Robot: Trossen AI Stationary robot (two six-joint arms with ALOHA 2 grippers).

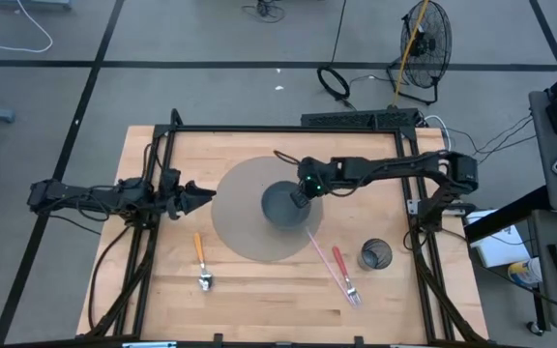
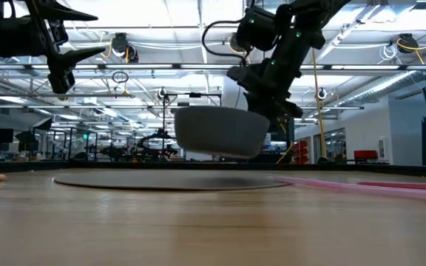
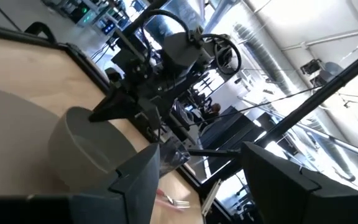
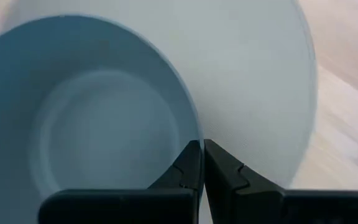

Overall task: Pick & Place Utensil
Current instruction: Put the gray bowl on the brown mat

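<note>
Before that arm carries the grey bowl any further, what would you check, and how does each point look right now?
1. Right gripper jaws shut on the bowl rim: ok.
2. Bowl lifted off the round mat, seen in the low view: ok.
3. Bowl level: ok, roughly.
4. Left gripper clear of the bowl, jaws open at the mat's edge: ok.
5. Where the bowl should land: cannot tell.
6. Utensils still on the table, not picked: not ok.

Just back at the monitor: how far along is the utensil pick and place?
Early. Nothing looks placed: the orange-handled utensil and pink fork lie on the table. The right gripper holds the grey bowl above the round mat. The left gripper waits open.
</note>
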